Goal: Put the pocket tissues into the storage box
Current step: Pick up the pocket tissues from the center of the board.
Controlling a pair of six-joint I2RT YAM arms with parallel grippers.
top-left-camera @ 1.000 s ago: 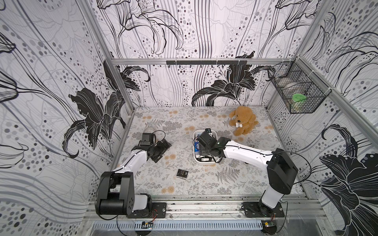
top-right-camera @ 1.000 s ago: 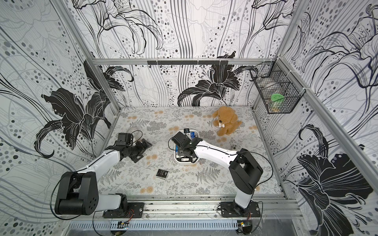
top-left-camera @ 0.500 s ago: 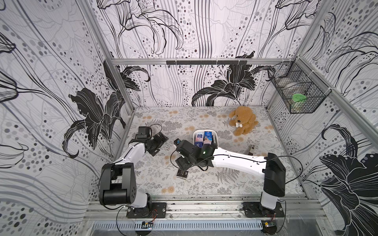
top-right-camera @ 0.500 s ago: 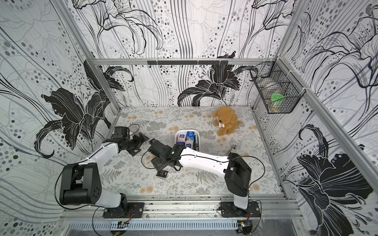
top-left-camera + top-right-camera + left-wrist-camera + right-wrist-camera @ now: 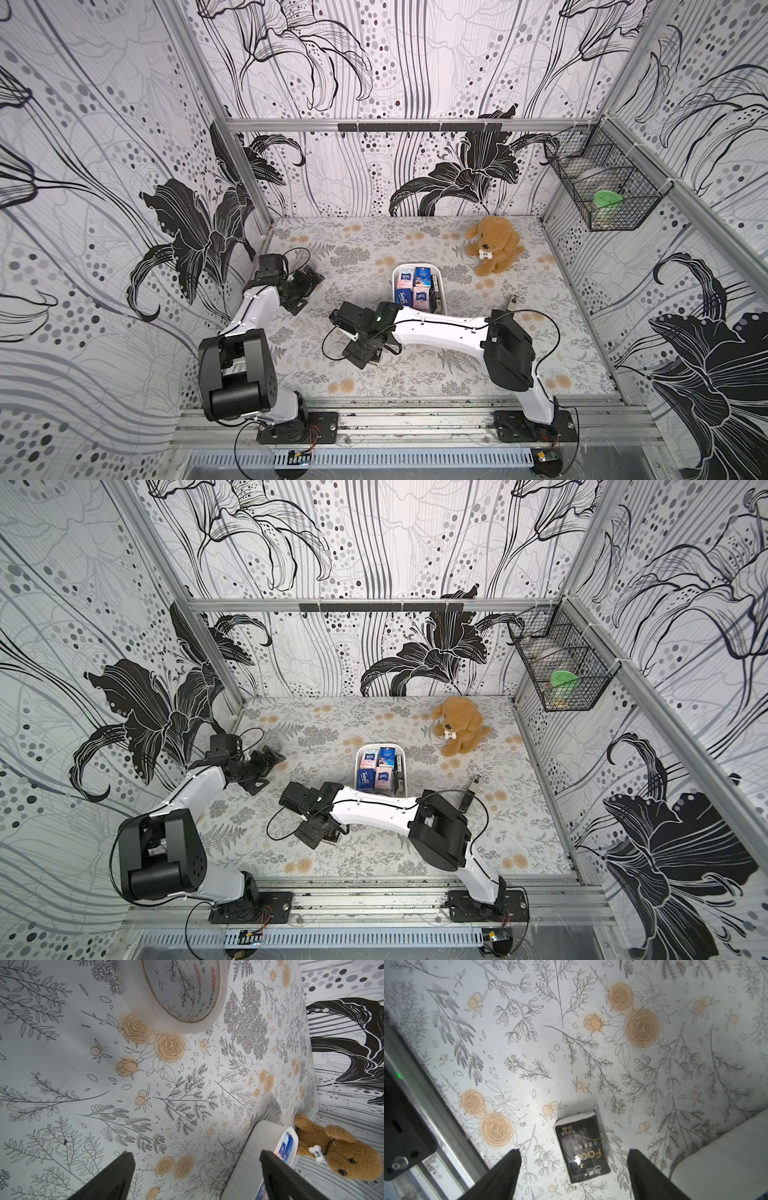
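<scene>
Nearest you, just beyond the front rail [image 5: 425, 1095], your right gripper [image 5: 573, 1152] hangs low over the floral mat [image 5: 654, 1084] with its jaws spread wide. A black tissue packet [image 5: 582, 1147] with white lettering lies flat on the mat between the two fingers. A strip of mat shows on each side of it, so neither finger touches it and you are holding nothing. In a top view the gripper body hides most of this packet. The rail runs close along one side of the gripper. On the other sides the mat is open.

Farther in, near the left wall, your left gripper [image 5: 196, 1154] is also fully spread and empty, above bare mat. A tape roll [image 5: 145, 1005] lies flat on the mat ahead of it, well apart from the fingers, with open mat between.

At mid-mat sits the storage box [image 5: 443, 291], its near end just behind your right arm's white forearm [image 5: 440, 332]. Blue and pink-white tissue packets [image 5: 411, 286] fill it side by side, with dark ones along the side toward a slim black stick [image 5: 512, 300], which lies apart on the mat.

Beyond the box's far corner a plush dog [image 5: 494, 249] sits near it but not touching. A wire basket [image 5: 602, 195] hangs on the right wall above the mat. A band of open mat runs along the back wall.
</scene>
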